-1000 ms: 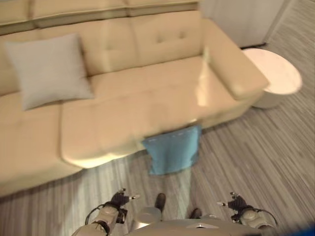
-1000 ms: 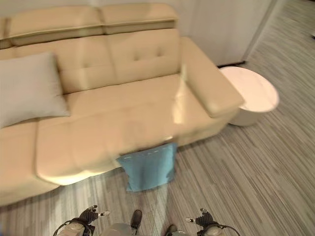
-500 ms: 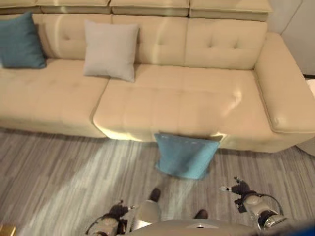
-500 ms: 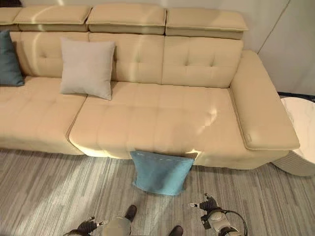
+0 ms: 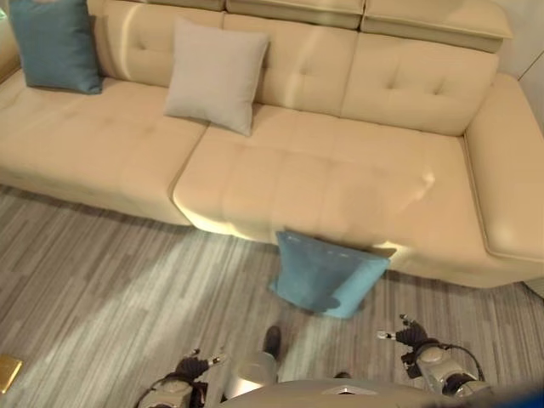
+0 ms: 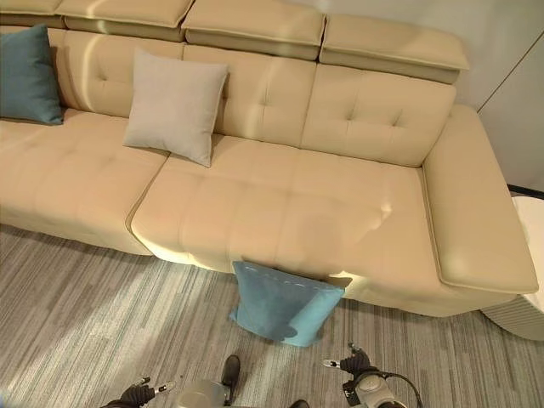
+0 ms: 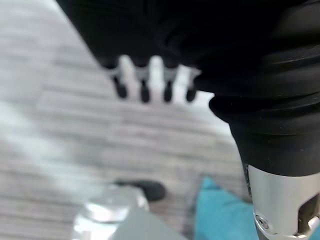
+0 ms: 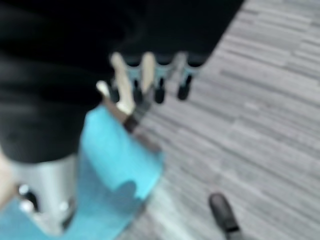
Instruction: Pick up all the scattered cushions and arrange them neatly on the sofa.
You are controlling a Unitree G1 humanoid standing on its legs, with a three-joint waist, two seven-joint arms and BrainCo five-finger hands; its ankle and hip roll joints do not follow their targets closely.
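Observation:
A light blue cushion (image 5: 325,276) stands on the floor, leaning against the front of the cream sofa (image 5: 340,183). On the sofa seat a grey cushion (image 5: 217,76) and a dark teal cushion (image 5: 53,44) lean upright against the backrest. My left hand (image 5: 194,365) and right hand (image 5: 408,336) hang well above the floor, short of the blue cushion and apart from it. In the left wrist view the fingers (image 7: 145,85) are relaxed and hold nothing, with the blue cushion (image 7: 225,215) off to one side. The right hand's fingers (image 8: 150,75) are likewise relaxed above the blue cushion (image 8: 115,170).
A round white side table (image 6: 529,299) stands past the sofa's right armrest (image 6: 476,221). A small yellowish object (image 5: 7,372) lies on the striped grey floor (image 5: 110,280) at the far left. The right part of the sofa seat is bare.
The camera has swung left and steadied, bringing the teal and grey cushions into view. The blue cushion stays on the floor against the sofa. Both hands stay well above the floor and hold nothing.

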